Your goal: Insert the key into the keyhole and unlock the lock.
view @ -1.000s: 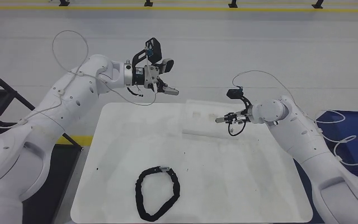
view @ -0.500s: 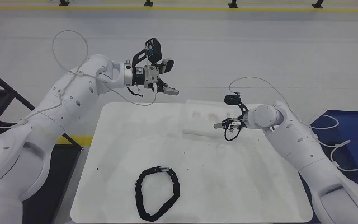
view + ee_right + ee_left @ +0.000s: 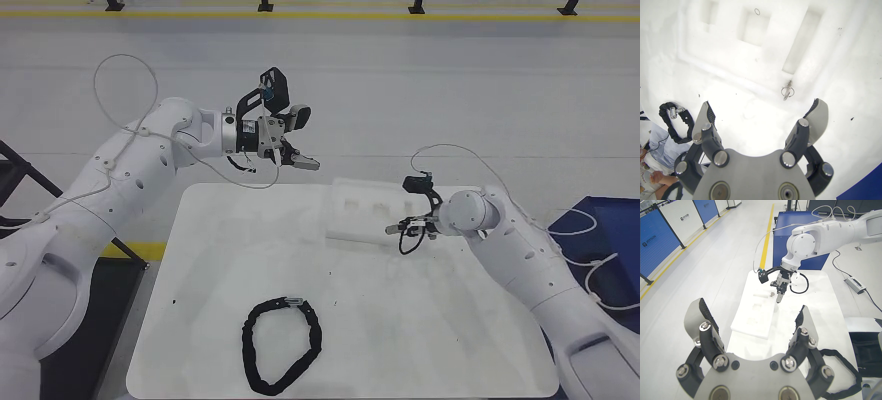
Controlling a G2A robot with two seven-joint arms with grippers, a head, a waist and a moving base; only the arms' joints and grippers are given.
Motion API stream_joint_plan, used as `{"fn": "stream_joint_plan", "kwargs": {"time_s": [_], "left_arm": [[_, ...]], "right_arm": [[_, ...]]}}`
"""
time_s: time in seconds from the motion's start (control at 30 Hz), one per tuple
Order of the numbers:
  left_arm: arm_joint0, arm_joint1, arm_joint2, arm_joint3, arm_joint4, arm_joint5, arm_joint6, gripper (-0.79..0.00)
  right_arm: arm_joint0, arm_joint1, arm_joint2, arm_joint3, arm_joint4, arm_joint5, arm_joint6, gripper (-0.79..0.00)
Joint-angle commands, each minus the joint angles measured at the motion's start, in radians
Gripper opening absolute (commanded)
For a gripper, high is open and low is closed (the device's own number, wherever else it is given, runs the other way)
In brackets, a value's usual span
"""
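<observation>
Key point(image 3: 787, 92) on white foam block point(image 3: 345, 228), just ahead of right hand point(image 3: 762, 104), jaws apart. Chain lock point(image 3: 281, 343) on tabletop point(image 3: 450, 320), well apart. Left hand point(image 3: 752, 306) spread, empty, raised.

You can make out the blade of the key point(image 3: 787, 92) in the right wrist view, where it sits on the foam block point(image 3: 772, 62). The loop of the chain lock point(image 3: 672, 125) runs partly behind a finger of the right hand point(image 3: 762, 102). In the left wrist view, the left hand point(image 3: 752, 303) covers much of that loop, keyhole end included.
</observation>
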Motion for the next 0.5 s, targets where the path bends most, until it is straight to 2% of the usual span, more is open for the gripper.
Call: {"fn": "stream_joint_plan", "kwargs": {"time_s": [0.0, 0.07, 0.23, 0.4, 0.47], "left_arm": [[0.0, 0.0, 0.0, 0.0, 0.0, 0.0, 0.0, 0.0], [0.0, 0.0, 0.0, 0.0, 0.0, 0.0, 0.0, 0.0], [0.0, 0.0, 0.0, 0.0, 0.0, 0.0, 0.0, 0.0], [0.0, 0.0, 0.0, 0.0, 0.0, 0.0, 0.0, 0.0], [0.0, 0.0, 0.0, 0.0, 0.0, 0.0, 0.0, 0.0]], "right_arm": [[0.007, -0.007, -0.007, 0.018, -0.003, 0.005, -0.002, -0.105], [0.014, -0.016, -0.015, 0.036, -0.005, 0.007, -0.002, -0.151], [0.036, -0.04, -0.036, 0.099, -0.01, 0.012, -0.007, -0.157], [0.057, -0.066, -0.051, 0.166, -0.005, 0.011, -0.026, -0.234], [0.063, -0.076, -0.056, 0.191, 0.0, 0.007, -0.032, -0.296]]}}
